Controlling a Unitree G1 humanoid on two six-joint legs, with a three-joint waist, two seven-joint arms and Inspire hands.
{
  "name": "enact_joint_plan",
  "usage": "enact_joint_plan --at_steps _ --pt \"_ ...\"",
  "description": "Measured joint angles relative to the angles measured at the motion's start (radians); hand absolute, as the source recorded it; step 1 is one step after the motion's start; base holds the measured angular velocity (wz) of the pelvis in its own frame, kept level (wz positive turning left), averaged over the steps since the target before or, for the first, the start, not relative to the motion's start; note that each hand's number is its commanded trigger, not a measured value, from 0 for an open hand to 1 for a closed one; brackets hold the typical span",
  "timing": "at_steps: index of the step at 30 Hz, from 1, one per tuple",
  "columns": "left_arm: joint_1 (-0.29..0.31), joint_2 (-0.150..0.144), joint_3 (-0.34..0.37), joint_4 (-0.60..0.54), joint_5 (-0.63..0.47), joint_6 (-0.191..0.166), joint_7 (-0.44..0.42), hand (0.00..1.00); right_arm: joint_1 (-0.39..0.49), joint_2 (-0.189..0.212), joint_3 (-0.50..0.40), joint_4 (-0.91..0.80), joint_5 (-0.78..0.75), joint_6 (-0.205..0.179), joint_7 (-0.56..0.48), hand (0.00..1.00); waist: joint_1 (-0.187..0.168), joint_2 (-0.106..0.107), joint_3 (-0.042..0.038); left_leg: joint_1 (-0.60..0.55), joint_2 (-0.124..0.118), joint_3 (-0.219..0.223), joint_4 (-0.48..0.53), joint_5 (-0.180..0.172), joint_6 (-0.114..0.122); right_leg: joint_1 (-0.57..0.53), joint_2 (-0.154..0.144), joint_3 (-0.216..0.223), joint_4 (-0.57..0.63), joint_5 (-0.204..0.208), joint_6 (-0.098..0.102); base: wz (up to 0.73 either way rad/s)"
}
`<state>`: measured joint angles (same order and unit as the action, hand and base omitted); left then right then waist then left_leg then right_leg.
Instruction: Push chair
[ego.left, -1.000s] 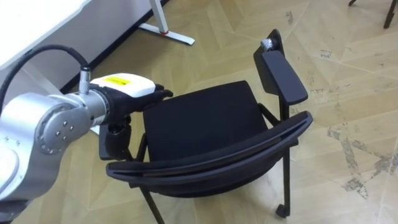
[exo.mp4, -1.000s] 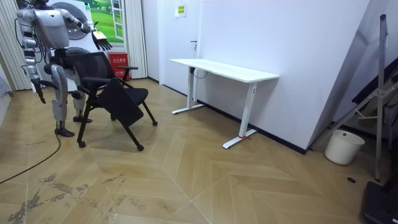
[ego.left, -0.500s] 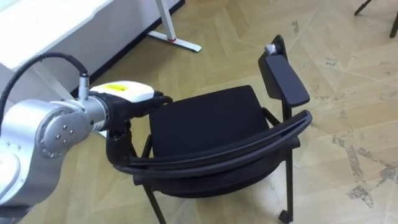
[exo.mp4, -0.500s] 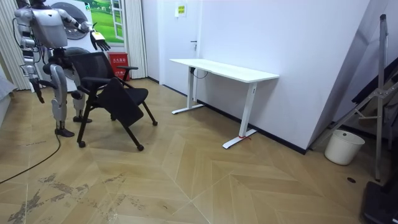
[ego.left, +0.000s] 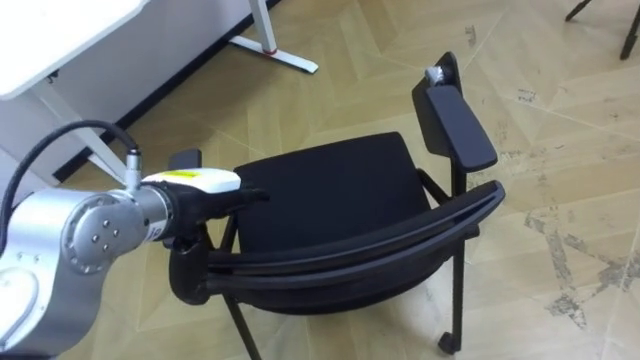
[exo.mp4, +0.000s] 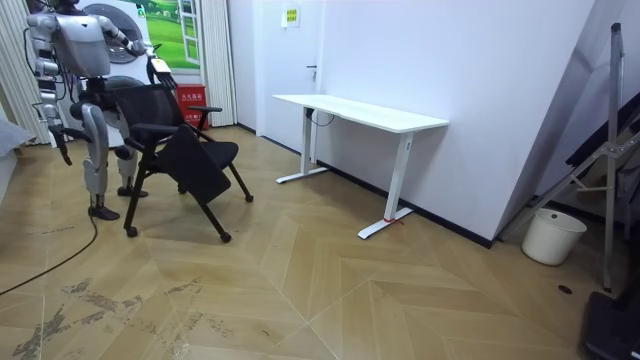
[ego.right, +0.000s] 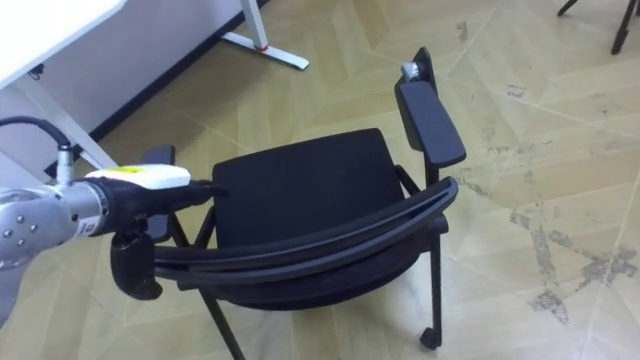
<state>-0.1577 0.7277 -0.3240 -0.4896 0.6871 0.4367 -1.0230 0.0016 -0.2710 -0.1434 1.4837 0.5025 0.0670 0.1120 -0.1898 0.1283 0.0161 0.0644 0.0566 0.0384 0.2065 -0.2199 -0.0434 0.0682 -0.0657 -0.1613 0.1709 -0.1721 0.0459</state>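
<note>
So the black chair (ego.left: 330, 190) sits on the wood floor (ego.left: 560, 150), just a bit off from the white worktop (ego.left: 50, 40). In the room view the robot stands right behind the chair, and its curved backrest (ego.left: 380, 245) is the part closest to the head camera. The left hand (ego.left: 205, 183) reaches in over the chair's left side, at the edge of the seat, fingers straight and held flat together. Can't tell if it actually touches the frame. The right hand (exo.mp4: 62, 148) hangs down by the robot's side in the room view, way too small to read.
</note>
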Motion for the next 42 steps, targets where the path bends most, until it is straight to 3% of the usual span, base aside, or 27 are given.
enact_joint_plan --at_steps 3,9,11,13,20,25,34,37,42 --pt "0.007 -0.010 0.004 0.006 0.001 0.000 0.003 0.00 0.001 0.000 -0.005 -0.002 -0.008 0.000 0.000 0.00 0.000 -0.001 0.0018 0.000 0.000 0.001 -0.001 0.000 0.000 -0.001 0.000 -0.001 0.000 0.000 0.000 0.00" --pt "0.073 -0.064 0.020 0.084 -0.020 0.000 0.067 0.00 0.029 0.005 -0.009 -0.027 0.020 0.001 -0.040 0.00 0.002 -0.002 0.0027 -0.001 0.000 0.002 -0.002 0.000 0.000 -0.002 0.000 -0.003 -0.001 0.000 0.000 0.00" --pt "0.113 -0.123 0.054 0.136 -0.026 -0.001 0.103 0.00 0.052 0.007 -0.010 -0.038 0.045 0.001 -0.046 0.00 0.002 -0.001 0.0021 -0.001 0.000 0.002 -0.002 0.000 0.000 -0.002 0.000 -0.004 -0.001 0.000 0.000 0.00" --pt "0.130 -0.142 0.058 0.161 -0.030 -0.001 0.127 0.00 0.055 0.007 -0.013 -0.039 0.060 0.003 -0.050 0.00 0.002 -0.005 0.0021 -0.004 0.000 0.001 -0.002 0.000 0.000 -0.004 0.000 -0.004 0.000 0.000 0.000 0.00" --pt "0.138 -0.263 0.104 0.272 -0.049 -0.011 0.273 0.00 0.042 0.017 -0.016 -0.054 0.121 0.023 -0.093 0.00 0.005 -0.037 -0.0072 -0.007 0.000 0.002 -0.006 0.000 0.000 -0.014 0.001 0.001 0.008 0.000 0.000 -0.01" --pt "0.166 -0.295 0.149 0.314 -0.069 -0.055 0.343 0.00 0.053 0.040 -0.019 -0.126 0.104 0.043 -0.120 0.00 0.006 -0.053 -0.0040 0.009 0.000 0.014 -0.008 0.000 0.000 -0.014 0.001 0.011 0.013 0.000 0.000 -0.06" --pt "0.194 -0.382 0.195 0.442 -0.086 -0.130 0.558 0.00 0.080 0.042 -0.016 -0.166 0.096 0.061 -0.167 0.00 0.015 -0.056 -0.0055 0.036 -0.001 0.044 -0.022 0.012 0.011 -0.010 0.008 0.066 0.017 0.004 0.008 -0.10" --pt "0.216 -0.408 0.205 0.471 -0.096 -0.162 0.635 0.00 0.099 0.043 -0.016 -0.169 0.095 0.074 -0.173 0.00 0.025 -0.062 -0.0088 0.053 -0.002 0.048 -0.040 0.020 0.010 -0.002 0.009 0.071 0.018 0.006 0.009 -0.07" --pt "0.233 -0.427 0.203 0.496 -0.097 -0.196 0.722 0.00 0.095 0.043 -0.016 -0.185 0.077 0.087 -0.200 0.00 0.033 -0.078 -0.0183 0.055 0.000 0.048 -0.040 0.023 0.008 0.000 0.013 0.073 0.018 0.013 0.000 0.00"
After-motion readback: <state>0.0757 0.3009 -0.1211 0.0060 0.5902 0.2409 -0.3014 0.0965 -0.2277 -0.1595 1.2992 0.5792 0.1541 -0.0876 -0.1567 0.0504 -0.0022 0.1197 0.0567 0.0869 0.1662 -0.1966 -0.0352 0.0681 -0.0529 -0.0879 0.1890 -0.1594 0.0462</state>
